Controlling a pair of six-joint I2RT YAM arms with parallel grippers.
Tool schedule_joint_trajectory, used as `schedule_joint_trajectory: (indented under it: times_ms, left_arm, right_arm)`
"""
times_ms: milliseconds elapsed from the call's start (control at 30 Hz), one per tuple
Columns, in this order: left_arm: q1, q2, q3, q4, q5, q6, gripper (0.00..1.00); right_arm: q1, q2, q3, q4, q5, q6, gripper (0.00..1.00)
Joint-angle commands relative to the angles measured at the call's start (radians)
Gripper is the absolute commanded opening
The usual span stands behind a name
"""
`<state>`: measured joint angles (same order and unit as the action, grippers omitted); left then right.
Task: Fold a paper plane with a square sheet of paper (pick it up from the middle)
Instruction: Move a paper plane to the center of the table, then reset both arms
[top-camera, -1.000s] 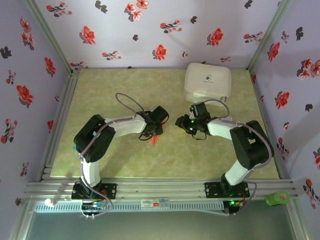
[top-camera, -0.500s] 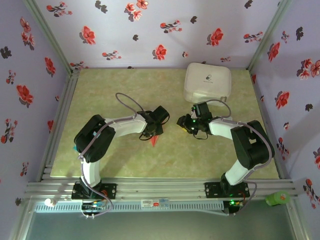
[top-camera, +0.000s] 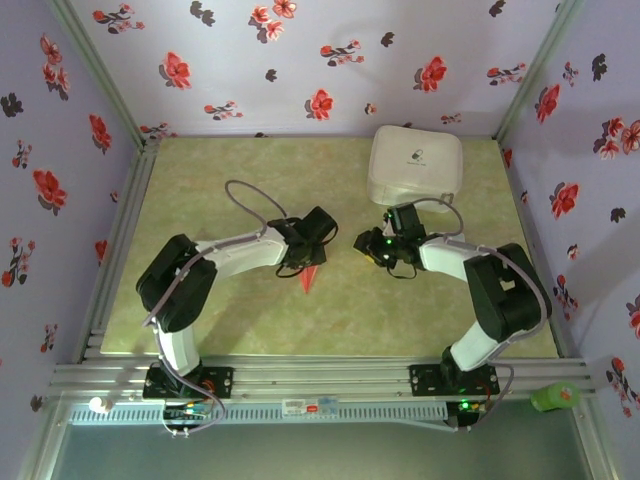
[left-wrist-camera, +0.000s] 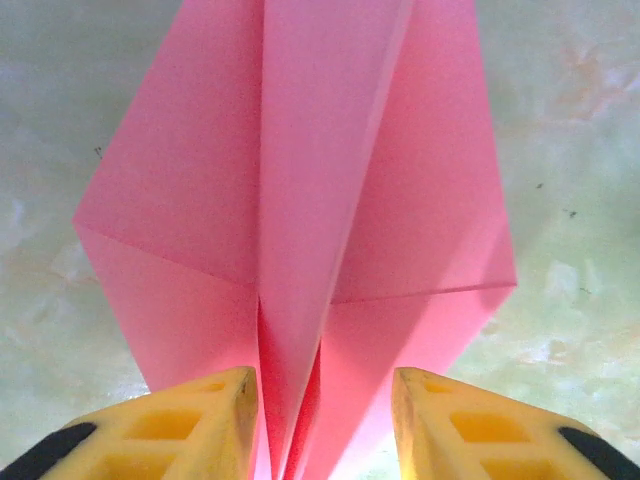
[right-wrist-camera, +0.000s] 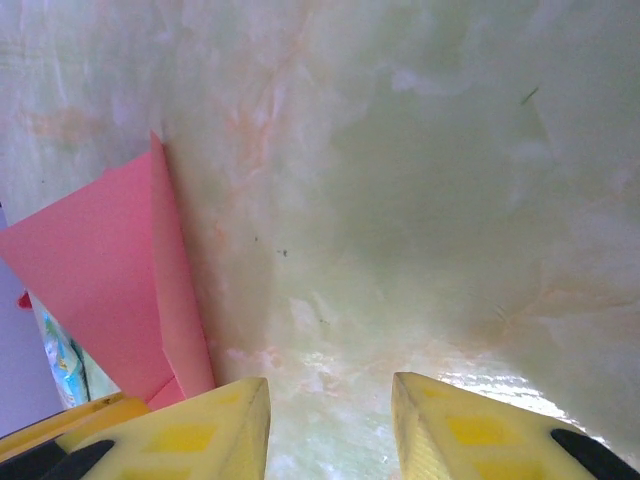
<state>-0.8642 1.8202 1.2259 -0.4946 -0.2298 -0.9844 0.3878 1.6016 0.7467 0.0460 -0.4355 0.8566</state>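
The square sheet of paper is now folded into a slim salmon-red paper plane lying on the table's middle, its point toward the near edge. In the left wrist view the paper plane shows two wing flaps and a raised centre crease. My left gripper is low over its tail. The yellow fingers stand apart on either side of the crease, with a gap on the right side. My right gripper hovers open over bare table just right of the paper, nothing between its fingers. From above, the right gripper faces the left gripper.
A white rounded-square case sits at the back right of the table, just behind the right arm's wrist. Floral walls close in three sides, and a metal rail runs along the near edge.
The left arm's elbow has swung outward to the left and its gripper has risen slightly over the paper. The right gripper has shifted slightly to the right.
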Motion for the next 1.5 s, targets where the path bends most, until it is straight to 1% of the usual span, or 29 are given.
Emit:
schedule_joint_trajectory:
  times_ms: [0, 100, 200, 233, 267, 333, 400, 467, 567, 600, 667, 700, 733, 800, 867, 933, 1000, 1067, 1100, 1133, 1167, 1200, 1233, 1267, 1300, 1333, 1400, 1433, 1467]
  left_arm:
    - [-0.009, -0.072, 0.005, -0.010, -0.051, 0.041, 0.41]
    - [-0.015, -0.165, -0.034, 0.035, -0.114, 0.106, 0.43]
    - [-0.014, -0.275, -0.101, 0.068, -0.233, 0.173, 0.50]
    - [-0.012, -0.319, -0.132, 0.086, -0.278, 0.204, 0.54]
    - [-0.008, -0.357, -0.167, 0.105, -0.323, 0.236, 0.59]
    - [0.016, -0.424, -0.236, 0.152, -0.379, 0.299, 0.67]
    - [0.061, -0.482, -0.299, 0.186, -0.411, 0.351, 0.73]
    - [0.120, -0.544, -0.375, 0.238, -0.416, 0.417, 0.87]
    - [0.233, -0.623, -0.463, 0.297, -0.417, 0.503, 0.97]
    - [0.271, -0.643, -0.483, 0.308, -0.416, 0.517, 0.99]
    - [0.367, -0.674, -0.548, 0.374, -0.384, 0.587, 1.00]
    - [0.401, -0.683, -0.575, 0.411, -0.375, 0.619, 1.00]
    - [0.438, -0.690, -0.607, 0.449, -0.373, 0.653, 1.00]
    - [0.511, -0.694, -0.644, 0.504, -0.356, 0.689, 1.00]
    - [0.567, -0.700, -0.658, 0.537, -0.302, 0.745, 1.00]
    - [0.600, -0.697, -0.677, 0.606, -0.287, 0.807, 1.00]
    - [0.632, -0.682, -0.689, 0.674, -0.267, 0.860, 1.00]
    - [0.669, -0.646, -0.719, 0.769, -0.231, 0.879, 1.00]
    - [0.691, -0.613, -0.741, 0.836, -0.210, 0.887, 1.00]
    - [0.706, -0.585, -0.756, 0.892, -0.188, 0.897, 1.00]
    - [0.717, -0.550, -0.771, 0.946, -0.169, 0.908, 1.00]
    - [0.725, -0.515, -0.788, 1.017, -0.155, 0.921, 1.00]
    - [0.730, -0.484, -0.803, 1.085, -0.144, 0.934, 1.00]
    - [0.732, -0.458, -0.807, 1.137, -0.134, 0.945, 1.00]
    - [0.738, -0.446, -0.801, 1.144, -0.112, 0.946, 1.00]
    - [0.743, -0.431, -0.797, 1.164, -0.091, 0.992, 1.00]
    - [0.757, -0.401, -0.790, 1.203, -0.081, 1.013, 1.00]
    - [0.777, -0.369, -0.807, 1.275, -0.053, 1.014, 1.00]
    - [0.804, -0.331, -0.826, 1.334, -0.012, 0.994, 1.00]
  right_arm:
    - [-0.007, -0.082, 0.020, -0.072, 0.071, -0.076, 0.37]
    - [-0.007, -0.195, 0.056, -0.202, 0.224, -0.196, 0.40]
    - [-0.007, -0.346, 0.073, -0.305, 0.480, -0.328, 0.46]
    - [-0.006, -0.394, 0.063, -0.310, 0.579, -0.373, 0.50]
    - [-0.007, -0.436, 0.051, -0.302, 0.674, -0.411, 0.55]
    - [-0.009, -0.499, -0.006, -0.226, 0.815, -0.524, 0.68]
    - [-0.009, -0.534, -0.090, -0.093, 0.922, -0.632, 0.76]
    - [-0.013, -0.537, -0.180, 0.051, 1.011, -0.683, 0.87]
    - [-0.030, -0.477, -0.266, 0.241, 1.006, -0.780, 0.86]
    - [-0.037, -0.456, -0.252, 0.223, 0.990, -0.788, 0.87]
    - [-0.074, -0.403, -0.215, 0.200, 0.886, -0.813, 0.87]
    - [-0.083, -0.374, -0.210, 0.214, 0.878, -0.827, 0.86]
    - [-0.089, -0.354, -0.213, 0.241, 0.906, -0.834, 0.86]
    - [-0.123, -0.323, -0.250, 0.337, 0.879, -0.834, 0.86]
    - [-0.191, -0.275, -0.310, 0.497, 0.783, -0.827, 0.86]
    - [-0.232, -0.218, -0.340, 0.625, 0.752, -0.822, 0.87]
    - [-0.251, -0.198, -0.296, 0.564, 0.685, -0.842, 0.87]
    - [-0.264, -0.159, -0.272, 0.567, 0.644, -0.873, 0.87]
    - [-0.272, -0.129, -0.283, 0.628, 0.628, -0.881, 0.87]
    - [-0.288, -0.109, -0.285, 0.661, 0.622, -0.864, 0.88]
    - [-0.316, -0.115, -0.270, 0.614, 0.606, -0.832, 0.88]
    - [-0.339, -0.108, -0.282, 0.646, 0.570, -0.816, 0.87]
    - [-0.364, -0.085, -0.322, 0.732, 0.512, -0.808, 0.87]
    - [-0.380, -0.043, -0.372, 0.878, 0.470, -0.802, 0.87]
    - [-0.391, -0.014, -0.414, 0.999, 0.465, -0.787, 0.88]
    - [-0.397, -0.024, -0.438, 1.022, 0.462, -0.786, 0.89]
    - [-0.397, -0.052, -0.413, 0.930, 0.449, -0.794, 0.89]
    - [-0.396, -0.038, -0.391, 0.911, 0.453, -0.794, 0.89]
    - [-0.395, -0.029, -0.356, 0.857, 0.496, -0.775, 0.90]
